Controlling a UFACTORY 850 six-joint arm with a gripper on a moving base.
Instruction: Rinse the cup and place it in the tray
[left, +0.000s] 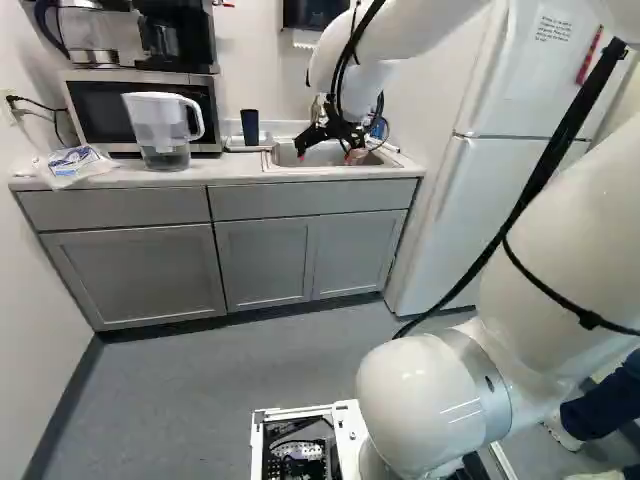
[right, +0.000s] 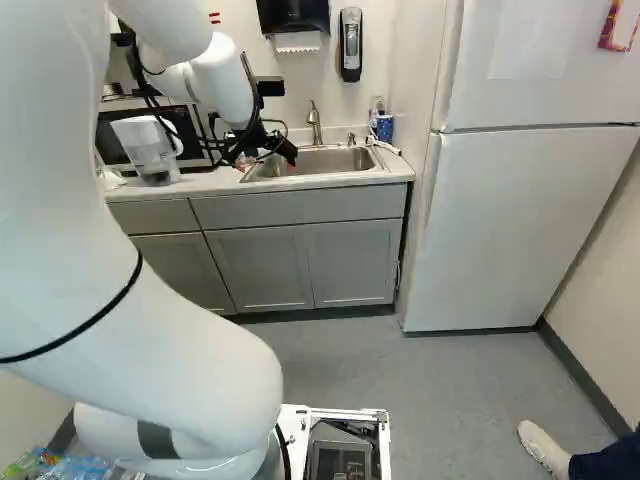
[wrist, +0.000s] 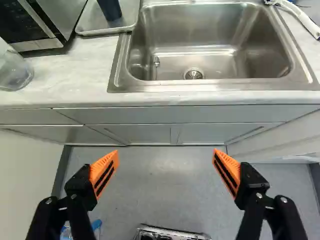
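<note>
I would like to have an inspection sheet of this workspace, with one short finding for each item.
Surface: pale countertop around a steel sink.
Job's things: dark cup stands upright on the tray, beside the sink.
Clutter: pitcher and plastic bag on the countertop.
Tool: open, nothing held.
Cables: black cable runs along the arm.
Surroundings: microwave behind the pitcher; white refrigerator beside the cabinets.

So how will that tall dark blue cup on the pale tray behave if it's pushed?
The tall dark blue cup would probably tip under a high push, being slim and narrowing toward its base. Once down, its round sides would likely let it roll.
</note>
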